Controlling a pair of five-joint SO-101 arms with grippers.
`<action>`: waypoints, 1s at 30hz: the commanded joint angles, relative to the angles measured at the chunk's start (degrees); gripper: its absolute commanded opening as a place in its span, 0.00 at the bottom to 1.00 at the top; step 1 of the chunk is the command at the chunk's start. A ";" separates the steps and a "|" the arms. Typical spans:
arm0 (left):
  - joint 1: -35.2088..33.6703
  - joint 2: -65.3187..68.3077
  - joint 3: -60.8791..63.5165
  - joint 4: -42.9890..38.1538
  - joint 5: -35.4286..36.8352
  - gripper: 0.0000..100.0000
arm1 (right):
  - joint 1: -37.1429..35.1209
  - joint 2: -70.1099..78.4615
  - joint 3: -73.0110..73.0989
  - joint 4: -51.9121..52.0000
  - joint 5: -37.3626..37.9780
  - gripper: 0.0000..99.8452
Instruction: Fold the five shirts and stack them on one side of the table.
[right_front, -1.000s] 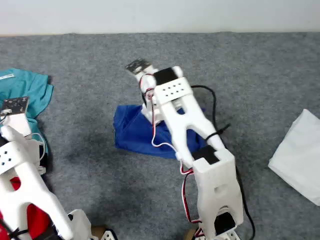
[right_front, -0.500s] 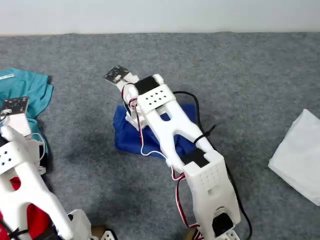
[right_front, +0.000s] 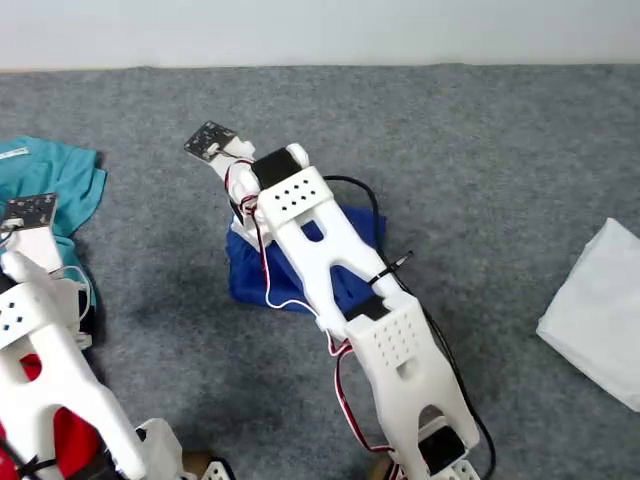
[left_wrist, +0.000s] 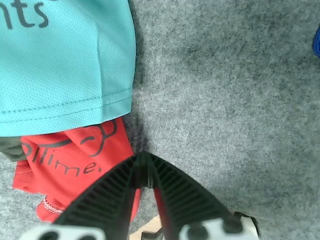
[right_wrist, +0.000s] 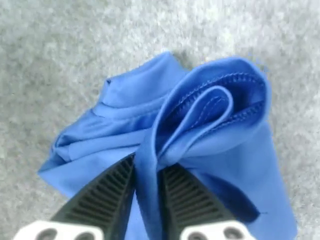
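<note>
Table (right_front: 500, 150): grey felt top.
Right arm (right_front: 330, 260): stretched over the table's middle, above the blue shirt.
Left arm (right_front: 40, 360): at the near left corner.
White shirt (right_front: 600, 310): flat at the right edge.
Blue shirt (right_wrist: 220, 125): bunched, mid-table.
Teal shirt (right_front: 55, 175): at the left edge, hem overlapping the red shirt (left_wrist: 70, 160).
Right gripper (right_wrist: 147, 165): clamped on a fold of the blue shirt.
Left gripper (left_wrist: 144, 167): jaws together, empty, over bare felt just beside the red shirt.

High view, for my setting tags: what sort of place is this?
Probably a robot test bench: a grey felt table against a bare wall, the right pincer shut on a blue shirt.
</note>
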 joint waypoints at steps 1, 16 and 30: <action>0.18 -1.76 -0.48 -0.26 0.35 0.00 | -0.57 0.75 -8.62 3.12 0.79 0.11; 0.18 -1.76 -0.57 -0.26 0.35 0.00 | 1.71 -4.79 -20.92 13.14 0.53 0.32; 0.26 -1.76 -0.57 -0.62 0.35 0.00 | 17.71 -10.77 1.32 12.18 2.99 0.02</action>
